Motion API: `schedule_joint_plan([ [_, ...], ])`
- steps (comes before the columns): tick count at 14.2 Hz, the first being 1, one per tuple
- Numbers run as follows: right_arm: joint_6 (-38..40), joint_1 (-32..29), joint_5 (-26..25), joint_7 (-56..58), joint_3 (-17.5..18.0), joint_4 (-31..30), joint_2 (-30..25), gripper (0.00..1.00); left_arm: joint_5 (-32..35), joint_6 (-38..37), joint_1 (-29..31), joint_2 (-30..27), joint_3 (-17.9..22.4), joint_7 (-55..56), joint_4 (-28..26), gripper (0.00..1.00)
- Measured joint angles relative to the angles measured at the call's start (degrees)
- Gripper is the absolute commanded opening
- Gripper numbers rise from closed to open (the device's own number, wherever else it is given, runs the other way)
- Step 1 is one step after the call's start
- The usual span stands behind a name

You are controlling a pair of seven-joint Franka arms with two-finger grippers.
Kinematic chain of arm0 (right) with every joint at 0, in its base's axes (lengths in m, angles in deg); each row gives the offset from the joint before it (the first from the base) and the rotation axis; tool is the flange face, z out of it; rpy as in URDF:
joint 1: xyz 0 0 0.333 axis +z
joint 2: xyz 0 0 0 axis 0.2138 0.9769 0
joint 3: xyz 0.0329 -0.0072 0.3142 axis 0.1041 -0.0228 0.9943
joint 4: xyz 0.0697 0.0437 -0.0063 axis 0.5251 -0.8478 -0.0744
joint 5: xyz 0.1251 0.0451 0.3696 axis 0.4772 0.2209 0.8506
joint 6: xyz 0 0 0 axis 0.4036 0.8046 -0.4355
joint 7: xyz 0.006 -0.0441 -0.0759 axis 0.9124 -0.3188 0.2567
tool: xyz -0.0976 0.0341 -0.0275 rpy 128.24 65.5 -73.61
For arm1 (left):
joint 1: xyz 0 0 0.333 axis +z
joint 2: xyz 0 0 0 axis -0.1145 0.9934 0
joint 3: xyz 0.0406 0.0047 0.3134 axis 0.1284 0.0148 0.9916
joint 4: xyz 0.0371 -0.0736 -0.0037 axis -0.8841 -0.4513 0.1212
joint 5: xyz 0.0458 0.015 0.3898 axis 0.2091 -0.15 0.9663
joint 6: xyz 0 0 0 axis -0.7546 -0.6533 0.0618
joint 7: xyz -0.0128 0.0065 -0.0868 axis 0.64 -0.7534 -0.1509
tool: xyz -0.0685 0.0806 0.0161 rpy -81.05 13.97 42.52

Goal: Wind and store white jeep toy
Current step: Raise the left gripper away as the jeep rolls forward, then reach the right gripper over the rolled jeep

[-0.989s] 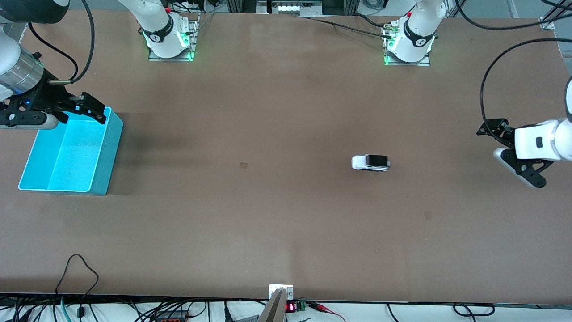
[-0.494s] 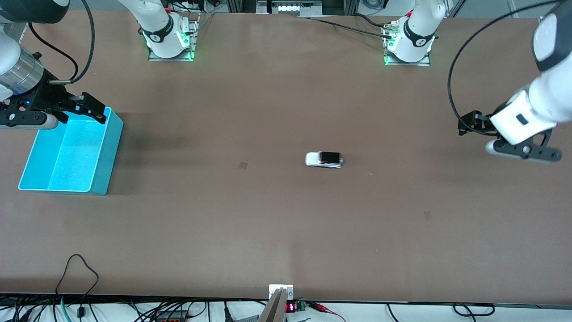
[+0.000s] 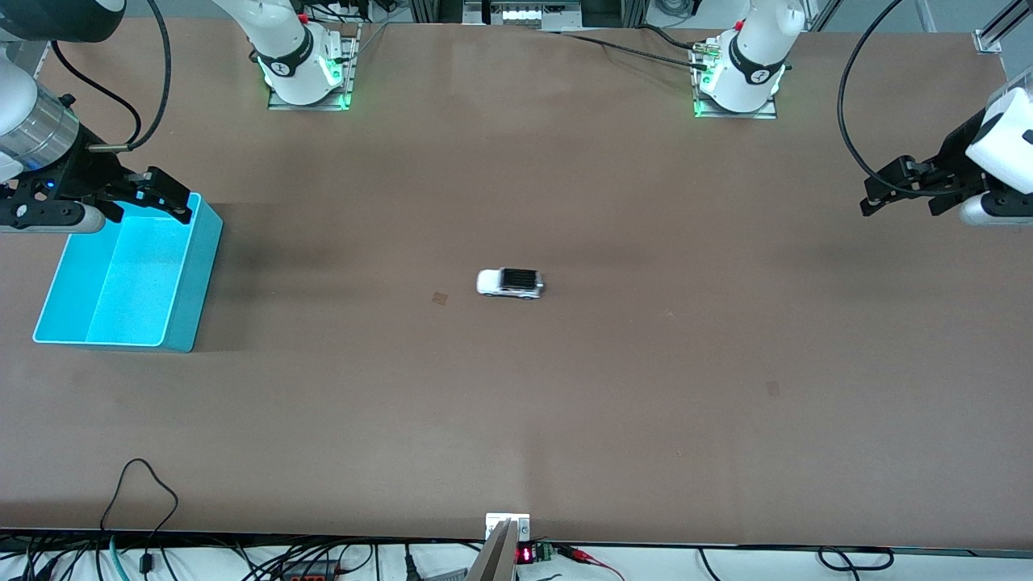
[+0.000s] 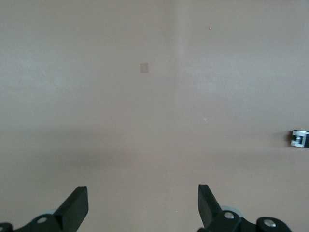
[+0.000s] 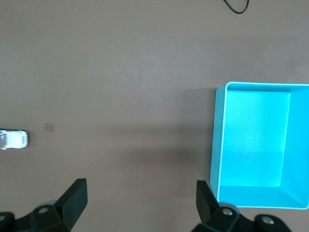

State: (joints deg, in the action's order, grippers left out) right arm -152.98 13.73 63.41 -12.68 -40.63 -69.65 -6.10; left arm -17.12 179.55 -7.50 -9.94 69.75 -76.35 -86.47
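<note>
The white jeep toy (image 3: 510, 283) stood free on the brown table (image 3: 565, 420), well apart from the blue bin (image 3: 194, 282), so storing remained. Next, a grasp on it. The right gripper (image 3: 157, 198) hung open over the bin; the left gripper (image 3: 896, 184) waited open, farther from the bin than the toy.

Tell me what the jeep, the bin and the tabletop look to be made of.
Jeep: likely molded plastic, glossy white body with a dark roof panel; die-cast metal cannot be ruled out.
Bin: probably plastic, with thin uniform cyan walls, rounded corners and a smooth, slightly sheeny inside.
Tabletop: matte brown board, flat and without glare; the exact material is unclear.
</note>
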Motion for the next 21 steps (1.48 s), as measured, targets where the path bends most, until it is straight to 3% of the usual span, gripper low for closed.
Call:
schedule_joint_plan([
  [14,0.35,0.14,0.02,0.91,0.04,-0.79,1.02,1.00,2.12,0.21,-0.95,-0.04,-1.22,-0.16,-0.47,1.00],
  [21,2.06,5.77,0.08,19.84,0.37,-1.07,7.45,1.00,2.14,0.04,-0.96,-0.04,-1.59,-0.16,-0.41,1.00],
])
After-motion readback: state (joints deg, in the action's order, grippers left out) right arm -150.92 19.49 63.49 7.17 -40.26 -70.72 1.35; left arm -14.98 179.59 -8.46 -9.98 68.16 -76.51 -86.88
